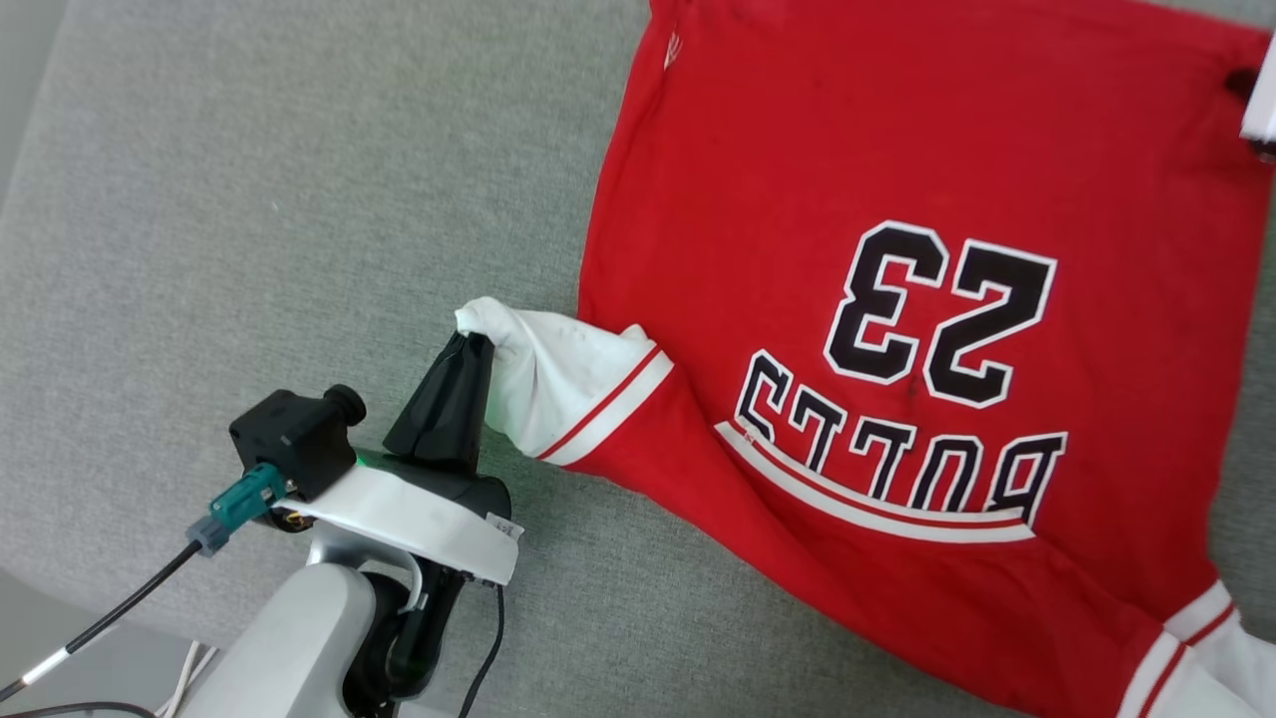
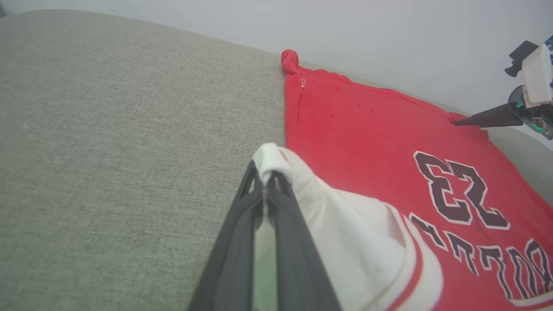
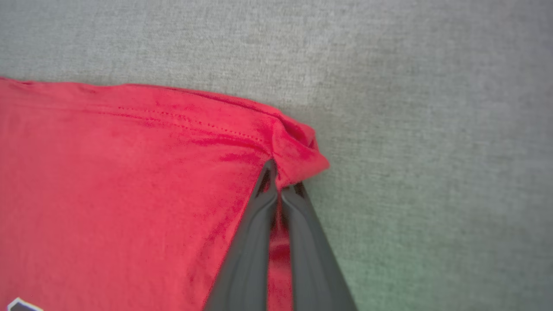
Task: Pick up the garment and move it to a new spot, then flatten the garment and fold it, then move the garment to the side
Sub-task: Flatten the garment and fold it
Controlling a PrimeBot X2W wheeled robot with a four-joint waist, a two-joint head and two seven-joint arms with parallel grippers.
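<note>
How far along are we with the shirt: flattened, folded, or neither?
Looks done: the garment lies spread mostly flat, number side up, on the grey surface. In hand: the left gripper is shut on the white sleeve tip, the right gripper on a red hem corner. Left: no fold shows yet, and the move to the side comes after.

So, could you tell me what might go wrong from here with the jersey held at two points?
1. The left gripper pinches only the tip of the white sleeve; a pull may slip it free.
2. The right gripper holds a small bunched hem corner of the garment; it may slip out too.
3. The other sleeve lies unheld and could fold under.
</note>
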